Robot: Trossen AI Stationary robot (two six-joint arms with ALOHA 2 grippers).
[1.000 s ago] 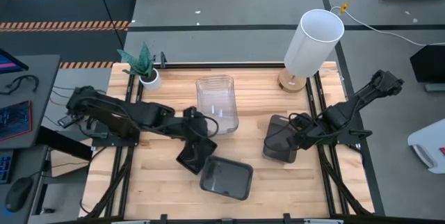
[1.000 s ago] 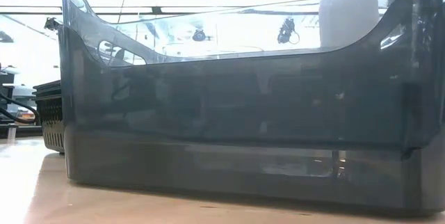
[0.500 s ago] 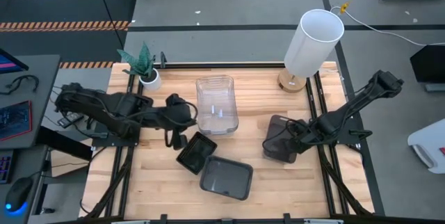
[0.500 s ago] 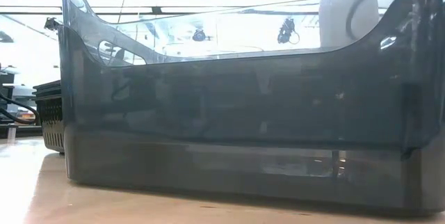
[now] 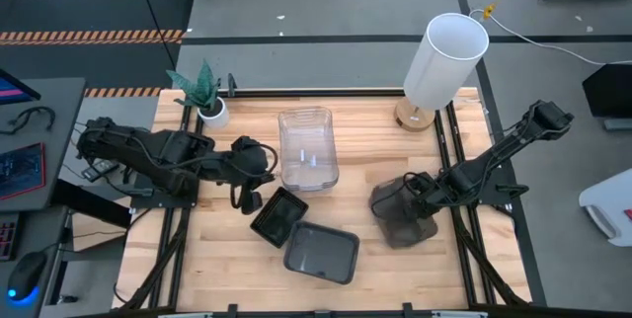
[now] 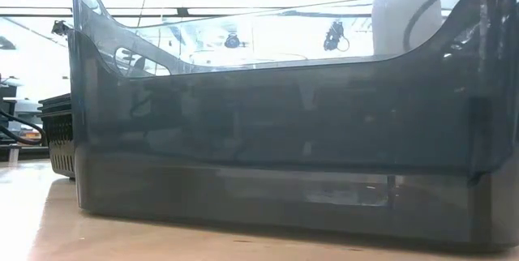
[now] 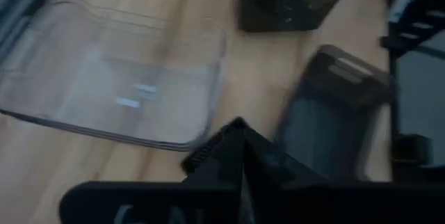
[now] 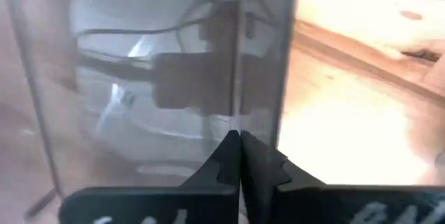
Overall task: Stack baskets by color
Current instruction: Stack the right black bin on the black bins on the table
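Both arms, the left arm and the right arm, were dark, near-black jointed links with thin black cables looped alongside (glossy at the joints), each ending in two dark, wedge-shaped fingers.

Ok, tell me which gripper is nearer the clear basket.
Left. The left gripper sits just beside the clear basket; the right gripper is farther off, at a dark grey basket.

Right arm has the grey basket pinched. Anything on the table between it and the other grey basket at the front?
Nothing visible does. The right gripper is shut on the tilted grey basket; only bare table separates it from the front grey basket.
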